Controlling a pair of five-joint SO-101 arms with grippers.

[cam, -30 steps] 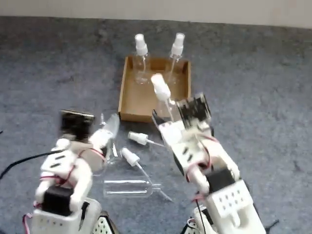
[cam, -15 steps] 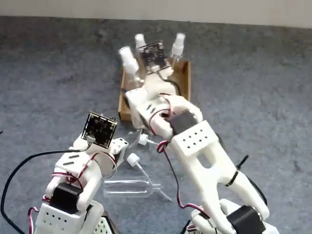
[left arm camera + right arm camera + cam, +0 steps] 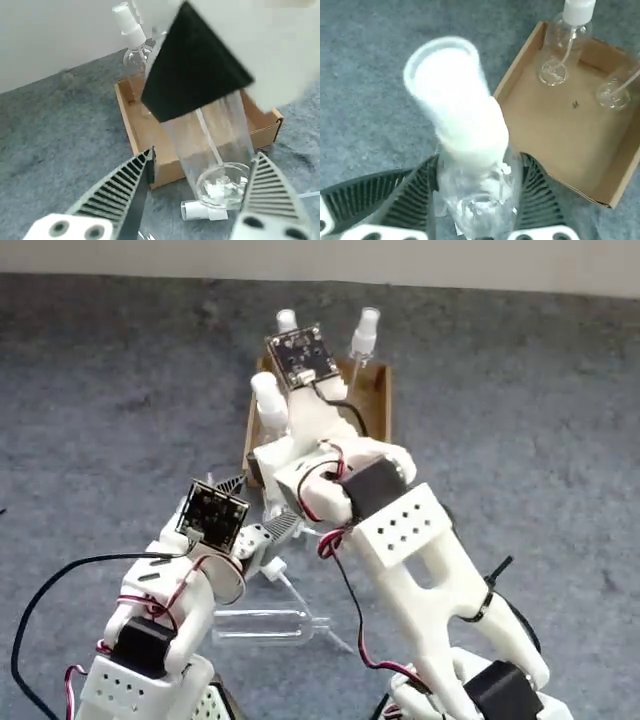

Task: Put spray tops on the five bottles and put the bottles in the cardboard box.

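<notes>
the right tool (image 3: pixel 475 205), clamped on the clear plastic bottle with white spray top (image 3: pixel 465 125) just outside the brown cardboard box (image 3: pixel 555 140), should bring it over the wall and lower it upright, while the left tool (image 3: pixel 204 159) has its fingers apart.

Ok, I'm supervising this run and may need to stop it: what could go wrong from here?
The bottle in the right end effector hangs at the wall of the cardboard box; lowered there, it may catch the rim and tip. The open left end effector sits close to its base, so the arms might collide.
</notes>
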